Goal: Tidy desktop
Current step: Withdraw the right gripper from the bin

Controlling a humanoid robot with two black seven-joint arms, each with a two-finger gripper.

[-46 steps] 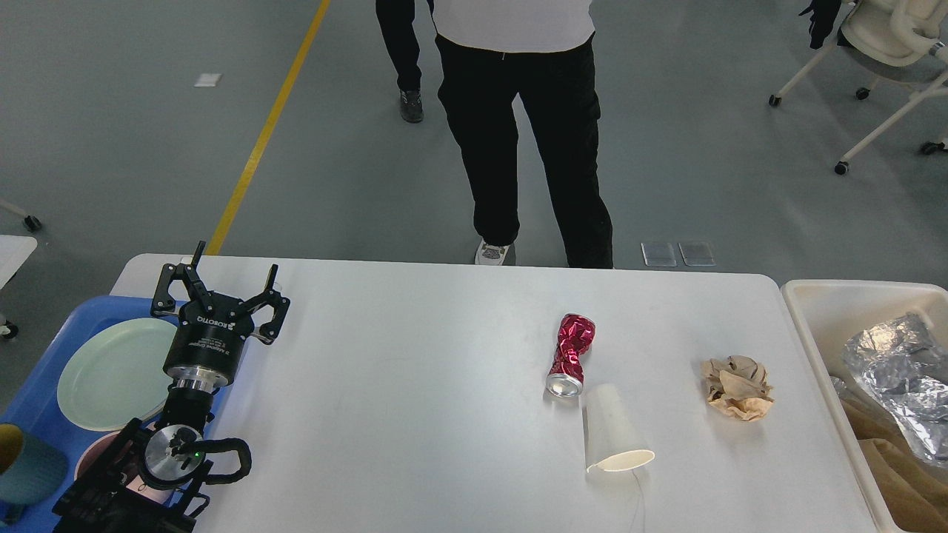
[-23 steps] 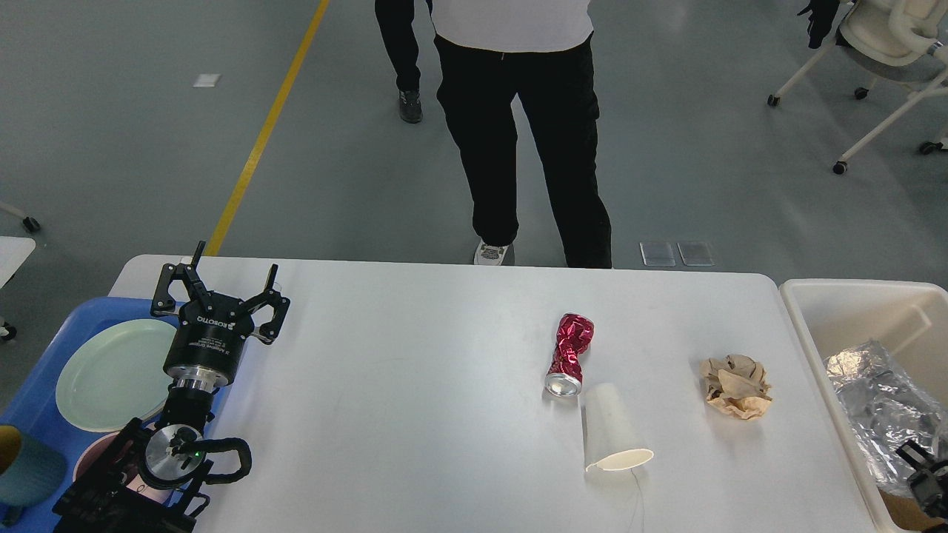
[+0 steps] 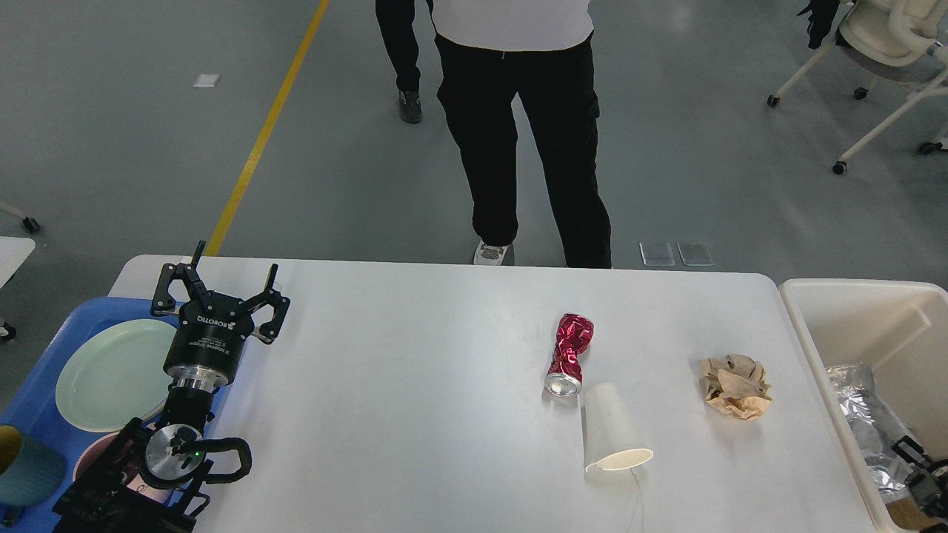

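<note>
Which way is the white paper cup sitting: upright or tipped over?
Tipped over. The white paper cup lies on its side on the desktop, its open rim facing the viewer.

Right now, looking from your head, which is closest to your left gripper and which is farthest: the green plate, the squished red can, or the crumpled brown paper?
From the left gripper:
1. Green plate, right beside it, in the blue tray on the left.
2. Crushed red can, lying on the middle-right of the table.
3. Crumpled brown paper, farthest, near the cream bin on the right.
</note>
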